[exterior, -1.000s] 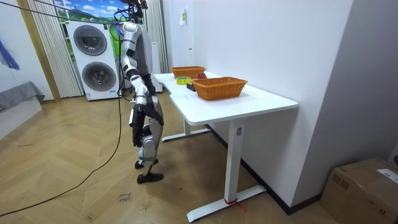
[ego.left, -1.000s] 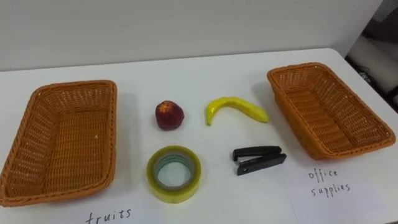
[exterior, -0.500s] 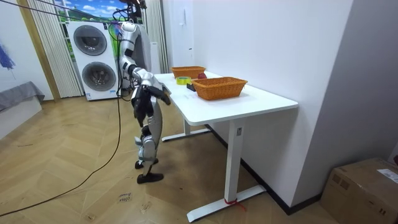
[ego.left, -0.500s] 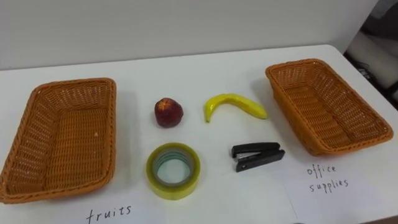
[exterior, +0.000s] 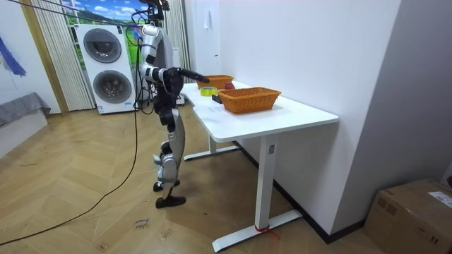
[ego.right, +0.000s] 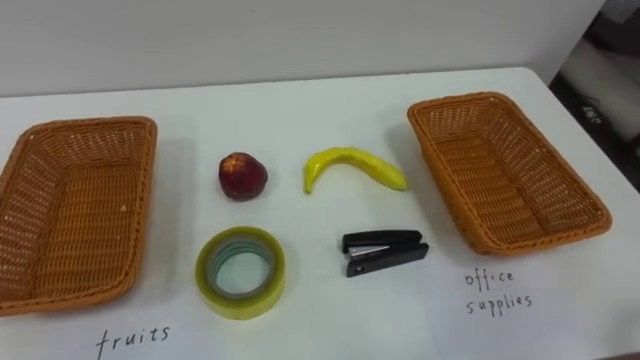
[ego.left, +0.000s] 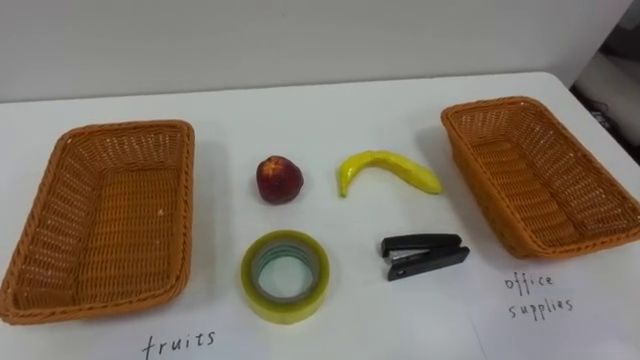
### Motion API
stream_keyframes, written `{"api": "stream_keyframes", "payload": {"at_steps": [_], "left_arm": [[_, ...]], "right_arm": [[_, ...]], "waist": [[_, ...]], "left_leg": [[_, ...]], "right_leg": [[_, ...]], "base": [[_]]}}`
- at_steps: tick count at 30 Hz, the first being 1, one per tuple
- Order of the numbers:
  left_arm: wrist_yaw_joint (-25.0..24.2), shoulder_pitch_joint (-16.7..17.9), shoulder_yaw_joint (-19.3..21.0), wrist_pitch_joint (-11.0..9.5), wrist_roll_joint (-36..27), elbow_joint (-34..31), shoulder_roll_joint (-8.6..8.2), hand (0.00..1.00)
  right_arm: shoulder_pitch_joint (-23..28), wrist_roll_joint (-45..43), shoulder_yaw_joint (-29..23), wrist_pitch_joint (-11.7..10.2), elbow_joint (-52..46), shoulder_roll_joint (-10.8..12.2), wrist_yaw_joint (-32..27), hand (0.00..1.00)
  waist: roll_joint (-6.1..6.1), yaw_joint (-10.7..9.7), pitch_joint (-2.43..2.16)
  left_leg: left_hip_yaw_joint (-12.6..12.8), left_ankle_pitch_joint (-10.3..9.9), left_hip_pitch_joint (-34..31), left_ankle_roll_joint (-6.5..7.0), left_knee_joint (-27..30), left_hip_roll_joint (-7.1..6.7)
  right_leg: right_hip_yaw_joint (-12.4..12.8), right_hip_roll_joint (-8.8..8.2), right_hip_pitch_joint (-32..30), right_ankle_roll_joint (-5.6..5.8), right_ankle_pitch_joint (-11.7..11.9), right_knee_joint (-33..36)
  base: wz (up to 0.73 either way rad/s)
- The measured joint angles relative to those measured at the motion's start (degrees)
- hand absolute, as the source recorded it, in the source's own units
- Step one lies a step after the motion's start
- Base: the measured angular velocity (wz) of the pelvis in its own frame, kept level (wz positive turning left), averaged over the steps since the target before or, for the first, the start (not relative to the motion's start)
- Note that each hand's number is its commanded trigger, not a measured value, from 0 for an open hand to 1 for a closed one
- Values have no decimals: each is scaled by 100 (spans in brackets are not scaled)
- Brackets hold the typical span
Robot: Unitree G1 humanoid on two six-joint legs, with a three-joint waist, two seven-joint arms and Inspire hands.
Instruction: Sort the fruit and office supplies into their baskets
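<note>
Right eye view: left basket [ego.right: 82, 222] edge-cropped.

Apple [ego.left: 279, 179], banana [ego.left: 388, 170] behind tape roll [ego.left: 285, 312], stapler [ego.left: 424, 255]; all between left basket [ego.left: 110, 220], right basket [ego.left: 540, 180].

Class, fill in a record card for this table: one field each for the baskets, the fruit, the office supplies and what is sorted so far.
Left basket: wicker, empty
Right basket: wicker, empty
Fruit: red apple, banana, on the table between the baskets
Office supplies: tape roll, black stapler, nearer the robot
Sorted: nothing yet
</note>
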Motion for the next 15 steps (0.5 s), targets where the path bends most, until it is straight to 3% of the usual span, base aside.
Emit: {"api": "stream_keyframes", "payload": {"at_steps": [9, 15], "left_arm": [[-24, -98, -103, -43, 78, 118, 40, 0], [-1, -124, -177, -129, 106, 158, 39, 0]], "right_arm": [[-12, -654, 19, -125, -500, 0, -19, 0], [-63, -1903, 259, -125, -1266, -14, 55, 0]], "waist": [[-48, 86, 23], [-35, 106, 23]], "left_leg": [[8, -1, -1, 1, 18, -2], [-1, 2, -6, 3, -28, -3]], "right_leg": [[-19, -9, -12, 5, -5, -32], [-46, -5, 0, 10, 11, -79]], "base": [[1], [0]]}}
